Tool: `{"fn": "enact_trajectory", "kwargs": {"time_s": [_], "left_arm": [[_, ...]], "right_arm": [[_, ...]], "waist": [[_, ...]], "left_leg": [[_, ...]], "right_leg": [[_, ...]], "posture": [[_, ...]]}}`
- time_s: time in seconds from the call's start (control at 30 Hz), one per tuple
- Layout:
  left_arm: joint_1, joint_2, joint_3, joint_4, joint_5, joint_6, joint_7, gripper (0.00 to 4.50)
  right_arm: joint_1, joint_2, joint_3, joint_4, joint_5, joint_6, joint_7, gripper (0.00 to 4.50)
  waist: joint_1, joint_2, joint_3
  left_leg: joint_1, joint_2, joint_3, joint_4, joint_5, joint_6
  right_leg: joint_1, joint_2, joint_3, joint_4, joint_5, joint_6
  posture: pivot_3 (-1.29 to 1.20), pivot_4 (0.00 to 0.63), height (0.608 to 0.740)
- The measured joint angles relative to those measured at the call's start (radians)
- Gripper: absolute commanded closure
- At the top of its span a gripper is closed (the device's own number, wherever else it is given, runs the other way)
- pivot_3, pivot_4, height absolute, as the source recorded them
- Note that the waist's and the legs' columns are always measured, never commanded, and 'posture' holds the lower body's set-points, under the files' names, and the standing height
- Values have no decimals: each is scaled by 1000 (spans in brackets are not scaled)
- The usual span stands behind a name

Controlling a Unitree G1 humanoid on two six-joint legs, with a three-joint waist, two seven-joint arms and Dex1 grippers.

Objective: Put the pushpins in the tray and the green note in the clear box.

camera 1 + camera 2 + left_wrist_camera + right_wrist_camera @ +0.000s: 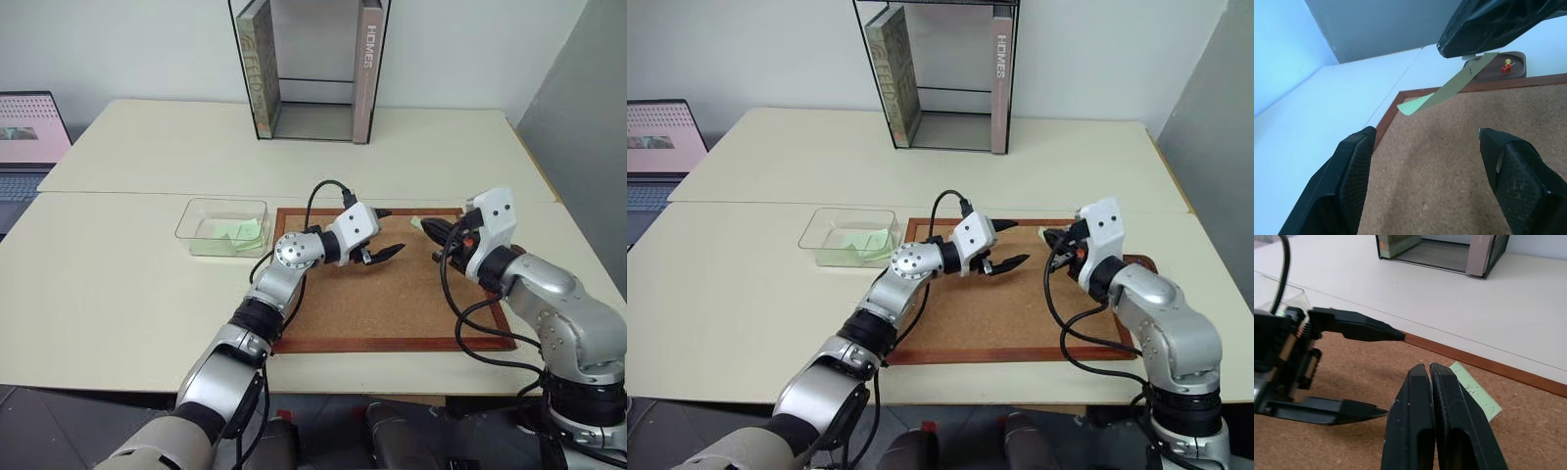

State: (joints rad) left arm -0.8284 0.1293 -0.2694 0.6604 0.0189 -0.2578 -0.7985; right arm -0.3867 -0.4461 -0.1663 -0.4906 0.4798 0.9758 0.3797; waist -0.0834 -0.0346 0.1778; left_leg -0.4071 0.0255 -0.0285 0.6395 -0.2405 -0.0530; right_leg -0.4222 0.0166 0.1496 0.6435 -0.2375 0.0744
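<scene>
My right gripper (pixel 428 228) is shut on the green note (pixel 1476 392), holding it just above the far right part of the corkboard (pixel 392 299). The note (pixel 1449 93) hangs edge-on from those fingers in the left wrist view. My left gripper (pixel 389 233) stands open and empty over the board's middle, a short way left of the note. Behind the right gripper sits the dark brown tray (pixel 1518 68), with a red pushpin (pixel 1505 69) and a yellow pushpin (pixel 1508 62) in it. The clear box (pixel 191 220) lies left of the board, with pale green paper (pixel 238 233) inside.
A black wire-framed bookstand (pixel 309 69) with books stands at the back of the table. A laptop (pixel 29 137) sits at the far left. Black cables loop off both wrists over the board.
</scene>
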Motion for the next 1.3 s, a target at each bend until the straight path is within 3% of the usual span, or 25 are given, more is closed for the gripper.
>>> {"fn": "enact_trajectory", "kwargs": {"time_s": [0.3,0.63,1.1,1.27,1.3], "left_arm": [[-114,-42,0,216,10,-140,-46,925],[-165,-109,26,314,-25,-172,-145,925],[-165,-86,77,324,-58,-140,-263,3328],[-165,-87,78,324,-57,-128,-286,4425],[-165,-87,78,324,-57,-124,-288,4425]], "right_arm": [[-80,41,-81,-28,164,203,-59,4500],[-108,57,-129,-45,252,291,-123,4500],[-111,46,-135,-51,289,301,-146,4500],[-114,45,-135,-51,290,300,-146,4500],[-114,45,-135,-51,290,300,-146,4500]], "waist": [[1,0,0],[0,0,0],[0,0,0],[0,0,0],[0,0,0]], "left_leg": [[-2,0,-3,1,0,0],[-3,0,-4,1,0,0],[-4,0,-5,2,0,0],[-4,0,-6,2,0,0],[-4,0,-6,3,0,0]], "right_leg": [[0,0,-2,0,0,0],[-1,0,-3,0,0,0],[-1,0,-4,1,0,0],[-1,0,-5,2,0,0],[-1,0,-5,2,0,0]], "posture": [[0,150,740],[0,150,740],[0,150,740],[0,150,740],[0,150,740]]}}
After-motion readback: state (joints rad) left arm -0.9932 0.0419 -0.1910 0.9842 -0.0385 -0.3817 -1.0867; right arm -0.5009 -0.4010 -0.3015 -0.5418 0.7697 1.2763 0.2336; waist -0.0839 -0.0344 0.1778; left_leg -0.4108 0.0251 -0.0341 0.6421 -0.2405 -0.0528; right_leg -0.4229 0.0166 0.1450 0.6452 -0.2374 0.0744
